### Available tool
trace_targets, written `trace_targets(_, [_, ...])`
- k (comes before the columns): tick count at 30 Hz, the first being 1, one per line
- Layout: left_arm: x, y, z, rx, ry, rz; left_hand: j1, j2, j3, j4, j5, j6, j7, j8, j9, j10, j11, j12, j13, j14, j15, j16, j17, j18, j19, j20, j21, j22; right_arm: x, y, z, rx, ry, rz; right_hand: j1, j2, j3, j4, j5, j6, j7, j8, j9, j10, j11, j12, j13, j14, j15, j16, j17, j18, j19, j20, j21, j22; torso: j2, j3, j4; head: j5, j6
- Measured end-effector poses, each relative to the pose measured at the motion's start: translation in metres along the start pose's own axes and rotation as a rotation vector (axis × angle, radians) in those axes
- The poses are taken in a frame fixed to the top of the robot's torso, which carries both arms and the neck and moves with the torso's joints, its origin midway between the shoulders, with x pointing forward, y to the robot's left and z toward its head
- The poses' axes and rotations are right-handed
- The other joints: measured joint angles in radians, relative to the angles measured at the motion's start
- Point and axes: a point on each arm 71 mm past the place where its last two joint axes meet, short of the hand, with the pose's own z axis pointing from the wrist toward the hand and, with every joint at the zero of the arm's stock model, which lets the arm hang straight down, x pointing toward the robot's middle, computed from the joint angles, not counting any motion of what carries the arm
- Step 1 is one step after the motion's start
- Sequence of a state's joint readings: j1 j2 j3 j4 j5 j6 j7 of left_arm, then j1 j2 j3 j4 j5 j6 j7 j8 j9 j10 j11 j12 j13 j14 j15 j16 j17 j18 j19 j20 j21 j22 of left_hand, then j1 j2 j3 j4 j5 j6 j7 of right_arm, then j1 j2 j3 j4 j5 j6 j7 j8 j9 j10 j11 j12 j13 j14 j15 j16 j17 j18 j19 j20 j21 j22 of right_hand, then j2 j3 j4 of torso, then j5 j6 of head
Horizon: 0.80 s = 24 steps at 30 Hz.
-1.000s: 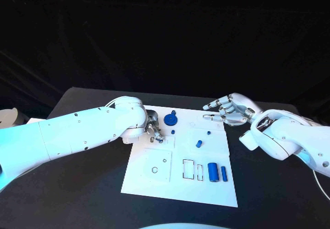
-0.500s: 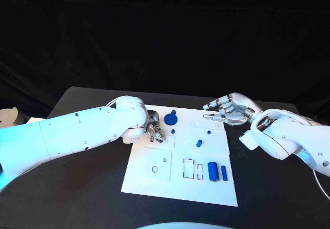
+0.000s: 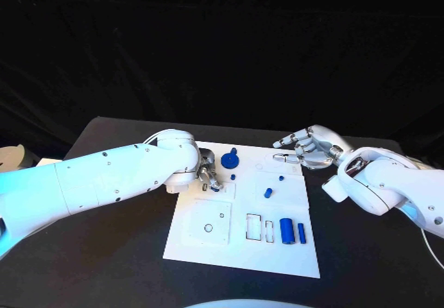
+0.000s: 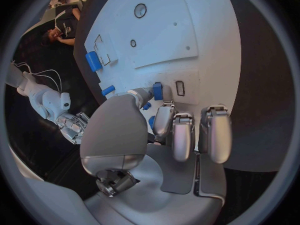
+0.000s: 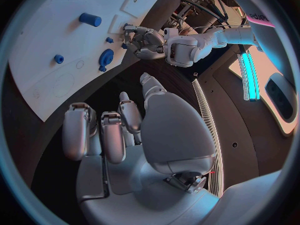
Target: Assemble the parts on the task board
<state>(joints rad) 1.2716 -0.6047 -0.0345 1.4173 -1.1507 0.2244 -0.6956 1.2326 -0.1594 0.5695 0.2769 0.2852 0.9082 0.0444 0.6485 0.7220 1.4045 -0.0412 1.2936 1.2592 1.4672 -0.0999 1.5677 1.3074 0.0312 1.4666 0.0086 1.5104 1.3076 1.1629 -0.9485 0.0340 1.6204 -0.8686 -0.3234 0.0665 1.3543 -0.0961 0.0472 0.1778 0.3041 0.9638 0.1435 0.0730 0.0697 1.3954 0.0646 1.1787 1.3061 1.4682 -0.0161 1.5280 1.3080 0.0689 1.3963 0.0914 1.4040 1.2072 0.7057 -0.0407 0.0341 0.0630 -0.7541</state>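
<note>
1. My left hand pinched a small blue part in its fingers over the task board, just beside a small rectangular slot.
2. My right hand hovered off the board's far corner, fingers loosely curled and holding nothing.
3. Next, I judged, the part needed lining up with the slot.

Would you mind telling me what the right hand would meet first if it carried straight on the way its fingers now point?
Probably the far edge of the white board: the right hand points leftward across it, toward the round blue part. Its height above the board is unclear.
</note>
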Motion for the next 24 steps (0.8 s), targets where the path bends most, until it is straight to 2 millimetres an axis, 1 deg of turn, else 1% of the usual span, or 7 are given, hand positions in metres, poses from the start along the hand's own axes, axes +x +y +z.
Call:
trace_targets(3, [-0.0003, -0.0006, 0.0005, 0.000, 0.002, 0.001, -0.004, 0.004, 0.000, 0.000, -0.001, 0.000, 0.000, 0.004, 0.004, 0.001, -0.001, 0.005, 0.003, 0.000, 0.000, 0.000, 0.000, 0.000, 0.000, 0.000, 0.004, 0.000, 0.0000, 0.0000, 0.0000, 0.000, 0.000, 0.000, 0.000, 0.000, 0.000, 0.000, 0.000, 0.000, 0.000, 0.000, 0.000, 0.000, 0.000, 0.000, 0.000, 0.000, 0.000, 0.000, 0.000, 0.000, 0.000, 0.000, 0.000, 0.000, 0.000, 0.0000, 0.0000, 0.000, -0.001])
trace_targets(5, [-0.0006, -0.0011, 0.0011, -0.001, 0.004, 0.002, -0.013, 0.012, -0.001, -0.002, -0.012, 0.000, 0.000, 0.006, 0.005, 0.004, -0.004, 0.005, 0.005, 0.000, 0.000, 0.000, 0.000, 0.000, 0.000, 0.000, 0.004, 0.000, 0.0000, 0.0000, 0.0000, 0.000, 0.000, 0.000, 0.000, 0.000, 0.000, 0.000, 0.000, 0.000, 0.000, 0.000, 0.000, 0.000, 0.000, 0.000, 0.000, 0.000, 0.000, 0.000, 0.000, 0.000, 0.000, 0.000, 0.000, 0.000, 0.000, 0.0000, 0.0001, 0.000, -0.001])
trace_targets(8, [-0.0013, -0.0021, 0.0023, -0.002, 0.008, 0.006, -0.030, 0.016, 0.009, -0.017, -0.054, 0.002, 0.001, 0.008, 0.008, 0.006, -0.005, 0.009, 0.007, 0.000, 0.000, 0.000, 0.000, 0.000, 0.000, 0.000, 0.004, 0.000, 0.0002, 0.0002, 0.0000, 0.000, 0.001, 0.000, 0.000, 0.000, 0.000, 0.000, 0.000, 0.000, 0.000, 0.000, 0.000, 0.000, 0.000, 0.000, 0.000, 0.000, 0.000, 0.000, 0.000, 0.000, 0.000, 0.000, 0.000, 0.000, 0.000, 0.0004, 0.0000, 0.001, -0.002])
trace_targets(10, [-0.0021, -0.0031, 0.0033, -0.004, 0.012, 0.009, -0.041, 0.021, 0.022, -0.030, -0.095, 0.005, -0.002, 0.008, 0.013, 0.006, -0.005, 0.011, 0.008, 0.000, 0.000, 0.000, 0.000, 0.000, 0.000, 0.000, 0.004, 0.000, 0.0004, 0.0004, 0.0001, -0.001, 0.001, 0.000, 0.000, 0.000, 0.000, 0.000, 0.000, 0.002, 0.002, 0.000, 0.000, 0.000, 0.000, 0.000, 0.000, 0.000, 0.000, 0.000, 0.000, 0.000, 0.000, 0.000, 0.000, -0.001, 0.000, 0.0005, 0.0000, 0.001, -0.002])
trace_targets(14, [-0.0036, -0.0043, 0.0050, -0.006, 0.021, 0.016, -0.067, 0.024, 0.052, -0.066, -0.136, 0.013, -0.002, 0.010, 0.014, 0.007, -0.004, 0.011, 0.008, 0.000, 0.000, 0.000, 0.000, 0.000, 0.000, 0.000, 0.004, 0.000, 0.0006, 0.0006, 0.0000, -0.001, 0.002, 0.001, 0.000, 0.000, 0.000, 0.000, 0.000, 0.004, 0.004, 0.000, 0.000, 0.000, 0.000, 0.000, -0.002, 0.000, 0.000, 0.000, 0.000, 0.000, 0.000, 0.000, 0.000, -0.001, 0.001, 0.0005, -0.0008, -0.001, -0.003])
trace_targets(21, [-0.0054, -0.0052, 0.0067, -0.010, 0.034, 0.026, -0.096, 0.027, 0.069, -0.089, -0.143, 0.021, -0.004, 0.004, 0.015, 0.009, -0.005, 0.011, 0.007, 0.000, 0.000, 0.000, 0.000, 0.000, 0.000, 0.000, 0.004, 0.000, 0.0004, 0.0005, -0.0007, 0.001, 0.002, -0.003, 0.000, 0.000, 0.000, 0.000, 0.004, 0.004, 0.004, 0.000, 0.000, 0.000, 0.000, 0.000, -0.002, 0.000, 0.000, 0.000, 0.000, 0.000, 0.000, 0.000, 0.000, -0.001, 0.001, 0.0004, -0.0010, -0.004, -0.004])
trace_targets(24, [-0.0058, -0.0055, 0.0070, -0.011, 0.038, 0.030, -0.111, 0.026, 0.075, -0.105, -0.112, 0.021, -0.003, 0.001, 0.015, 0.011, -0.007, 0.011, 0.011, 0.000, 0.000, 0.000, 0.000, 0.000, 0.000, 0.000, 0.004, 0.000, 0.0004, 0.0005, -0.0008, 0.002, 0.003, -0.005, 0.000, 0.000, 0.000, 0.000, 0.004, 0.004, 0.004, 0.000, 0.000, 0.000, 0.000, 0.000, -0.002, 0.000, 0.000, 0.000, 0.000, 0.000, 0.000, 0.000, 0.000, -0.001, 0.001, 0.0004, -0.0007, -0.005, -0.005])
